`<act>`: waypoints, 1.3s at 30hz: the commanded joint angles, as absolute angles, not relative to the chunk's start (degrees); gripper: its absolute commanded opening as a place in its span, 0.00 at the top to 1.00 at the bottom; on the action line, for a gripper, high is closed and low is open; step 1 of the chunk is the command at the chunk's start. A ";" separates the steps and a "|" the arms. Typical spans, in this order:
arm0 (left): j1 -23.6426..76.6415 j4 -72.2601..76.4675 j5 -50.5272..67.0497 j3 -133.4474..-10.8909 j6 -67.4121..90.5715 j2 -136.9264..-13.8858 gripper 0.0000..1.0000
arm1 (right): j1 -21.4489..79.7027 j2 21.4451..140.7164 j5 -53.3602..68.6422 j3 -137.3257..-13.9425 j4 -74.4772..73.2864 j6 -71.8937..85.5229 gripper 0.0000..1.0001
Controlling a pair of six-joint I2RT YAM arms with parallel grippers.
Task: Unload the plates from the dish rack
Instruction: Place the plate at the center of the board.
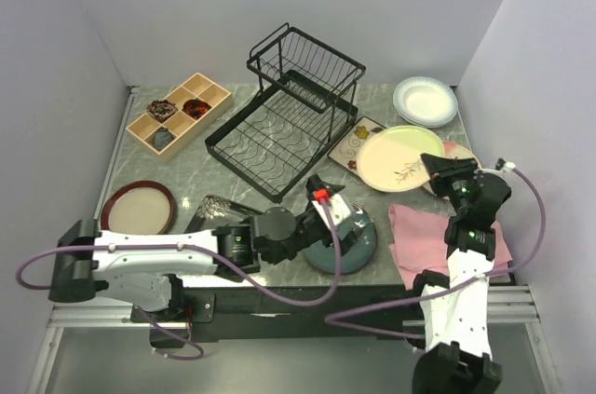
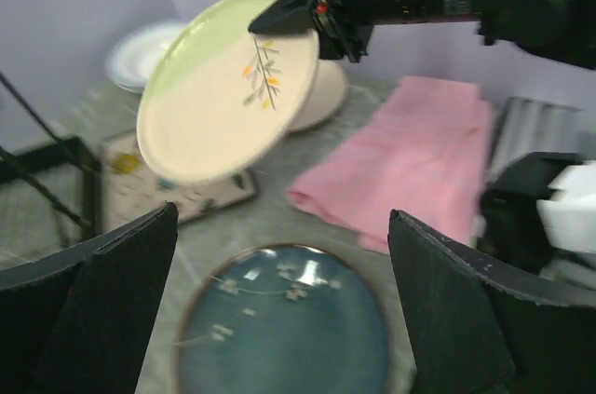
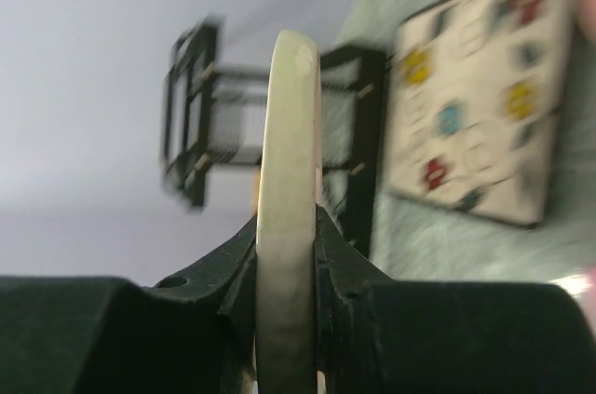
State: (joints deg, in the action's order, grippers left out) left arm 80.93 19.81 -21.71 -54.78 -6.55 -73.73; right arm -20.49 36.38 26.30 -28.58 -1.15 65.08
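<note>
The black wire dish rack [image 1: 289, 115] stands at the back centre with no plates showing in it; it also shows blurred in the right wrist view [image 3: 233, 124]. My right gripper [image 1: 438, 169] is shut on the rim of a round cream plate with a green edge [image 1: 399, 156], held tilted above the table [image 2: 223, 96] and seen edge-on between the jaws [image 3: 289, 133]. My left gripper [image 1: 340, 222] is open and empty high above a round teal plate [image 2: 289, 329] lying flat on the table. A cream square flowered plate [image 1: 358, 142] lies beside the rack.
A stack of white plates [image 1: 426, 101] sits at the back right. A pink cloth [image 1: 447, 245] lies at the front right. A brown-rimmed tan plate [image 1: 138, 208] and a black square plate [image 1: 219, 208] lie at the front left. A wooden compartment tray [image 1: 177, 115] is at the back left.
</note>
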 commanded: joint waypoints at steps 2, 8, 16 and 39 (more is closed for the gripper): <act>80.51 15.20 -16.17 -49.07 12.74 -67.86 0.01 | -27.41 36.56 18.06 -31.20 0.44 60.48 1.00; 80.42 16.17 -19.95 -42.38 13.54 -62.14 0.00 | -29.88 38.05 5.11 -29.71 3.23 58.36 1.00; 80.42 19.07 -22.58 -38.67 13.80 -57.57 0.00 | -31.82 47.79 0.80 -29.35 12.12 56.96 1.00; 80.42 20.74 -25.40 -37.18 13.45 -56.78 0.01 | -36.21 69.43 1.41 -27.50 24.53 61.08 0.71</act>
